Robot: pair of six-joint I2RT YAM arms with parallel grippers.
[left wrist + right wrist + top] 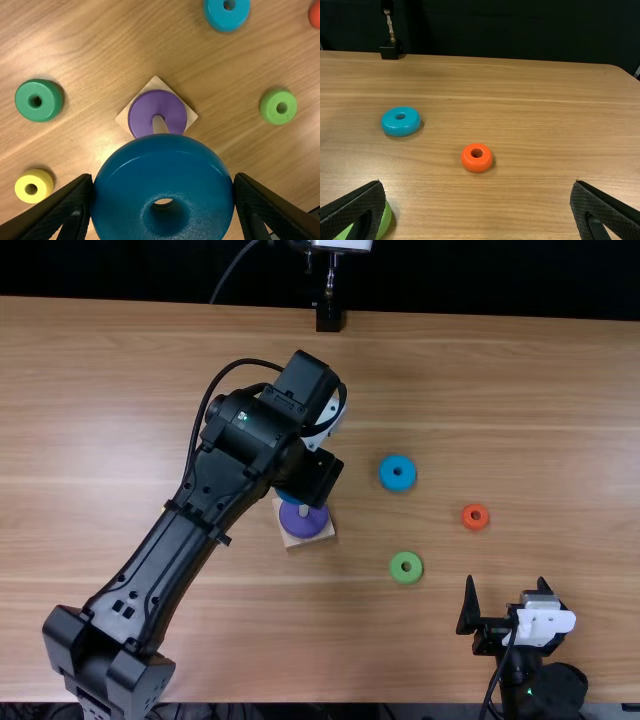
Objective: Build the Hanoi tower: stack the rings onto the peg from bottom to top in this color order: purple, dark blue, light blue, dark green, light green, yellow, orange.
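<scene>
My left gripper is over the wooden base, where the purple ring lies around the peg. In the left wrist view, my left gripper is shut on the dark blue ring, held close to the peg; whether they touch I cannot tell. On the table lie the light blue ring, light green ring, orange ring, dark green ring and yellow ring. At the lower right, my right gripper stands open, with nothing between its fingers.
The left arm stretches diagonally across the left half of the table. A black stand is at the table's far edge, and a dark curtain hangs behind it.
</scene>
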